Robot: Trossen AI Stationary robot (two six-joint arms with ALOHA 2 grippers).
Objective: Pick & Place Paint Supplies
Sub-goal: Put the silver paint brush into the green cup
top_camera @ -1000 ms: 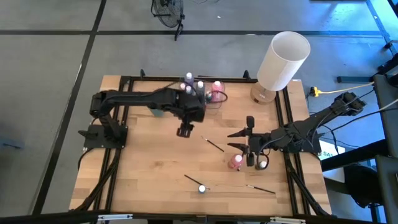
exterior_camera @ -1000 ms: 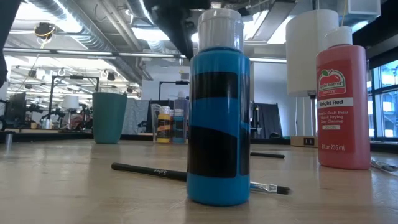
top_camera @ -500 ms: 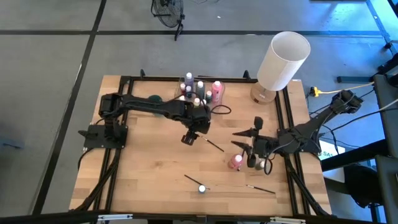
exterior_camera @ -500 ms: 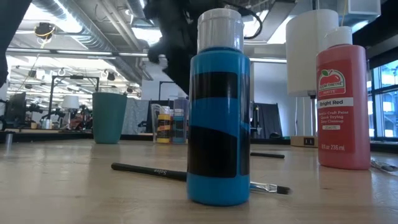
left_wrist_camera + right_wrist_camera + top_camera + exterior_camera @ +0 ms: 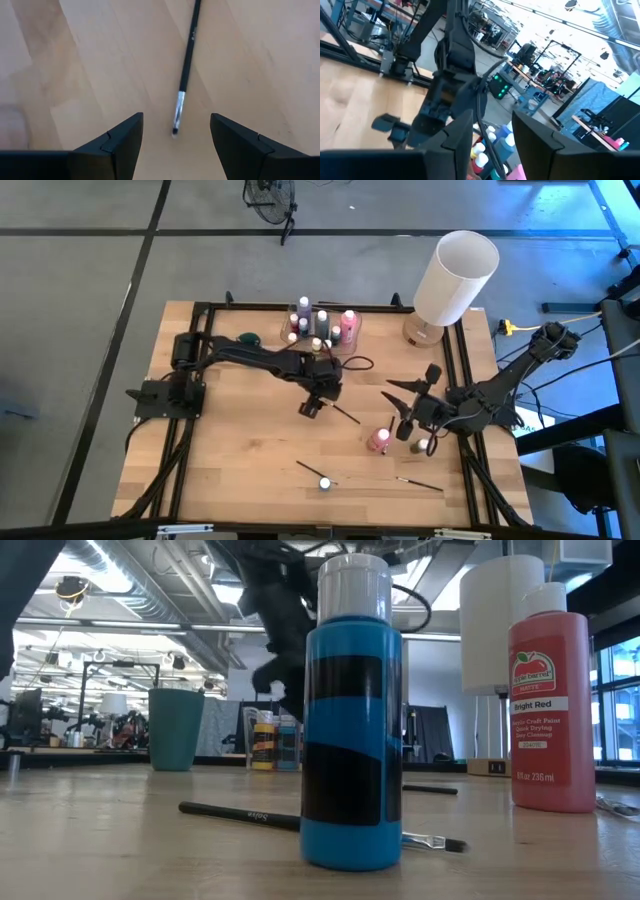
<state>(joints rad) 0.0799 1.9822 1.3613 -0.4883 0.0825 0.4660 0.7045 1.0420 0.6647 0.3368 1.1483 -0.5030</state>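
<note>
The left gripper (image 5: 175, 145) is held open and empty just above a paintbrush (image 5: 186, 70) lying mid-table. The right gripper (image 5: 405, 420) is kept near a pink bottle (image 5: 379, 440), jaws apart, seemingly empty though that's poorly seen

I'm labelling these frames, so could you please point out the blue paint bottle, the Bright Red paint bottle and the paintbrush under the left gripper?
blue paint bottle (image 5: 350, 740), low view, label.
Bright Red paint bottle (image 5: 551, 740), low view, body.
paintbrush (image 5: 188, 55), left wrist view, dark handle.
</note>
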